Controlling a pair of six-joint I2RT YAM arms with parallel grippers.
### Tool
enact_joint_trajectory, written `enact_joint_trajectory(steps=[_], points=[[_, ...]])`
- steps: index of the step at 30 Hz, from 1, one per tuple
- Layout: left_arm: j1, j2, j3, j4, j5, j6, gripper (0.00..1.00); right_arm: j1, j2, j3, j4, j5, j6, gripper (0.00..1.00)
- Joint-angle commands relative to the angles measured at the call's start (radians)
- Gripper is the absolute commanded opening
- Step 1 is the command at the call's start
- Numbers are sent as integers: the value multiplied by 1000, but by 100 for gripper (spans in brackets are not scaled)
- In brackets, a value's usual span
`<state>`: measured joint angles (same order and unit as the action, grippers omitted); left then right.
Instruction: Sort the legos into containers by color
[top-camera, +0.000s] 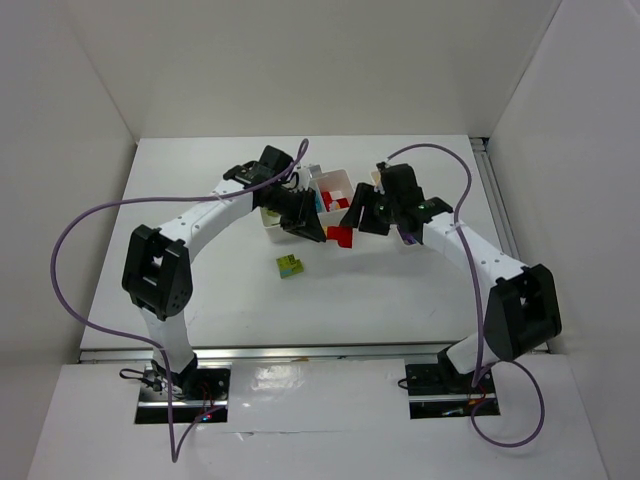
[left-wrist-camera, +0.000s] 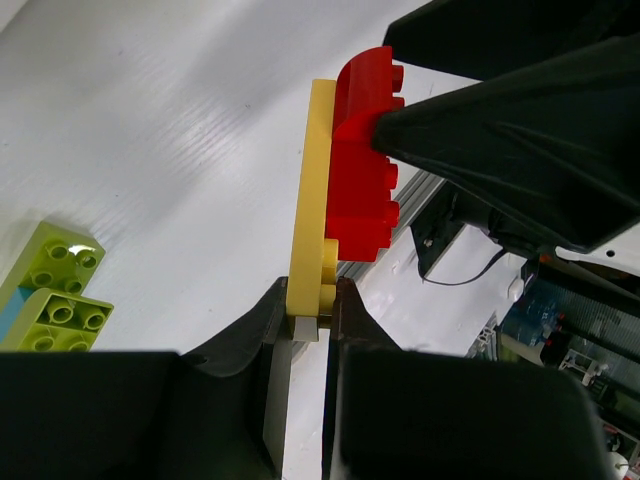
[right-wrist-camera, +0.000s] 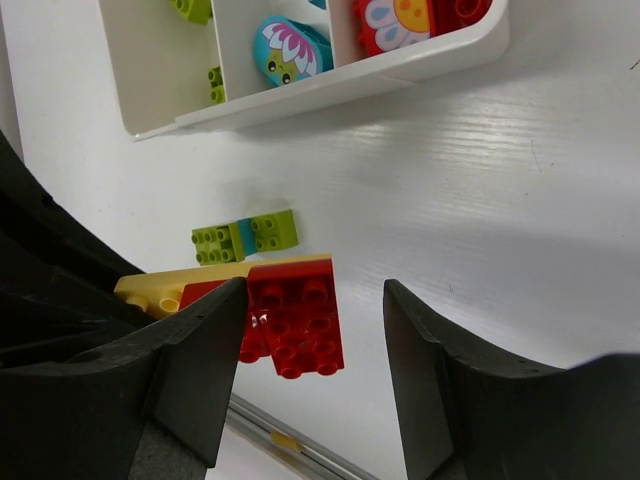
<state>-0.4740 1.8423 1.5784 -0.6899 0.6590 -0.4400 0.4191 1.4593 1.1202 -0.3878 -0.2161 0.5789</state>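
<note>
Left gripper (left-wrist-camera: 310, 308) clamped on end of yellow plate (left-wrist-camera: 305, 200); red brick (left-wrist-camera: 360, 190) stuck on plate face. Right gripper (right-wrist-camera: 315, 300) spread wide, one finger touching red brick, other clear. Lime-teal brick (right-wrist-camera: 245, 237) lies on table (right-wrist-camera: 480, 180) near white tray (right-wrist-camera: 440, 55).

The red brick (right-wrist-camera: 295, 325) shows against a pale yellow plate (left-wrist-camera: 305, 200). On the white table (right-wrist-camera: 500, 200), lime-green bricks (right-wrist-camera: 245, 238) flank a teal strip. The tray (right-wrist-camera: 440, 55) is white. Its teal piece (right-wrist-camera: 285, 50) wears pink petals, and its red piece (right-wrist-camera: 400, 18) a white-and-yellow daisy. Purple cables (top-camera: 430, 147) trail from white arms (top-camera: 205, 218).
</note>
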Motion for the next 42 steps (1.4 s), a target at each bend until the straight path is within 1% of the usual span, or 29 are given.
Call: enact_joint_trajectory(steps=[1,4,7,10,12,14,16,18,19,21,23,24,25,28,31,34,36,38,42], points=[[-3,-23,38,-2,17,26,0,12,22,41,53,-19,-22,64],[-3,-23,38,-2,27,26,0,23,45,41,53,-9,-22,54],[-3,-14,38,-11,27,35,0,32,46,41,63,-9,-31,40],[-3,-14,38,-11,36,35,0,32,46,41,72,-9,-40,31],[-3,-3,38,-11,45,44,0,32,46,32,82,-20,-40,31],[-3,-3,38,-11,57,44,0,32,58,32,83,-29,-40,38],[-12,-3,38,-11,57,44,0,32,68,41,83,-38,-40,40],[-12,-3,38,-11,45,44,0,32,78,41,83,-39,-50,31],[-12,-3,48,-11,31,44,0,32,78,41,73,-25,-36,21],[-12,-3,48,-11,8,35,0,32,78,50,38,23,-36,12],[-12,-3,48,-11,-18,26,0,21,64,41,27,50,-11,6],[-12,-3,48,-11,-31,26,0,9,35,9,27,26,-11,5],[-12,-3,39,-11,-44,26,0,-31,20,-12,47,-1,-2,5],[9,6,29,-11,-53,8,0,-97,-33,-74,99,-142,-2,4],[18,32,29,-20,-64,-2,0,-106,-62,-92,125,-235,-14,3],[18,55,40,-29,-79,-12,0,-106,-83,-82,138,-272,-27,3],[18,55,40,-42,-117,-23,0,-106,-83,-63,101,-262,-46,1],[18,55,40,-42,-118,-23,0,-106,-74,-43,46,-197,-66,1],[18,34,29,-42,-118,-32,0,-106,-56,-8,32,-80,-67,1]])
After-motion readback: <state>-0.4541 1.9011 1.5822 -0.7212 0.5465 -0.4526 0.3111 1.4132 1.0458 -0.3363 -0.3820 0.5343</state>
